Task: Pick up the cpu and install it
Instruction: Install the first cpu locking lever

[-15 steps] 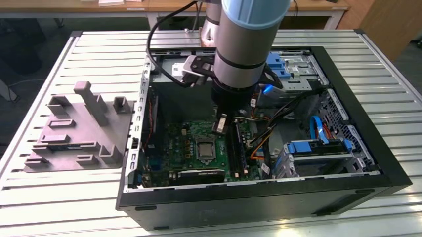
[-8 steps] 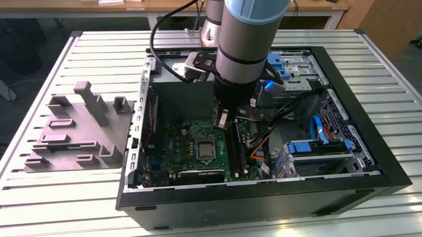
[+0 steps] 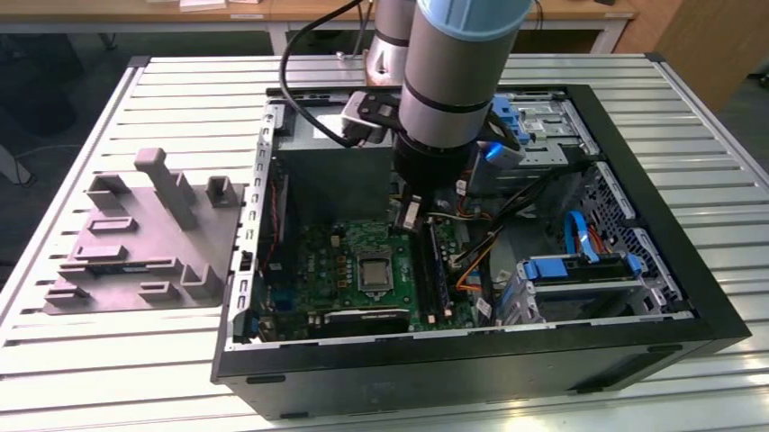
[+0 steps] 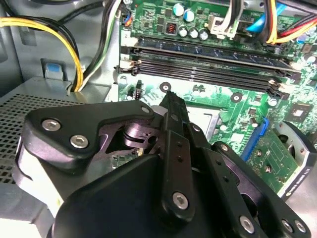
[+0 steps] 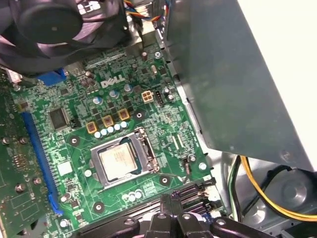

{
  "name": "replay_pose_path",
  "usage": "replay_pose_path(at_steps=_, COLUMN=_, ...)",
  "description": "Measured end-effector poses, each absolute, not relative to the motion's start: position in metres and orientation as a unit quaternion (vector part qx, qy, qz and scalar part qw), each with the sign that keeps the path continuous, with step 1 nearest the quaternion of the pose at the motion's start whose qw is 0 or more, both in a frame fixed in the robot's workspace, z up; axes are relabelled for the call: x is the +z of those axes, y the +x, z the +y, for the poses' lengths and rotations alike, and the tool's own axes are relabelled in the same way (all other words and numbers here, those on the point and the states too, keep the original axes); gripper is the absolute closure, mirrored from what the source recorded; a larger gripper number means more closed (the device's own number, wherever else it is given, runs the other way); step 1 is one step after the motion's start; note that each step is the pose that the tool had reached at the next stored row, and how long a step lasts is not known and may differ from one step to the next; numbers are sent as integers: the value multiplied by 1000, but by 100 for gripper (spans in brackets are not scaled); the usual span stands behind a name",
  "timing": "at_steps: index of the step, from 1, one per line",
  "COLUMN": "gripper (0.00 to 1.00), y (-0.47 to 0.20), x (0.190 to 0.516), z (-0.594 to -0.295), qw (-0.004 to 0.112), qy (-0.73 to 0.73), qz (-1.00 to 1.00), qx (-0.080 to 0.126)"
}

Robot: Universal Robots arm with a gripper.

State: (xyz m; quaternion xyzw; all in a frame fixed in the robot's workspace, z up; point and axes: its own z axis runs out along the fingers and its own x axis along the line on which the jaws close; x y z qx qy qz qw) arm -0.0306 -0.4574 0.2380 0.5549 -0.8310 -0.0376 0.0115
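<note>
Inside open computer case [image 3: 673,270], cpu [image 5: 120,159] sat in motherboard [image 5: 163,119] socket; gripper [image 4: 171,101] hovered above, fingers together, holding nothing.

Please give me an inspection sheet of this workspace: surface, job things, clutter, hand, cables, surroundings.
Surface: slatted metal table carrying an open computer case.
Job's things: cpu lies flat in the socket frame on the green motherboard.
Clutter: grey moulded fixture on the table, at the exterior view's left of the case.
Hand: hand hangs inside the case above the motherboard; it is shut.
Cables: yellow and black wires run beside the board; a black cable loops along the arm.
Surroundings: wooden desks behind the table.
</note>
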Motion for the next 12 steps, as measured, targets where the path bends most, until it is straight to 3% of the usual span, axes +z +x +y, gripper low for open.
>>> replay_pose_path(at_steps=12, gripper=89, y=-30, x=238, z=-450, qw=11, qy=555, qz=-831, qx=-38)
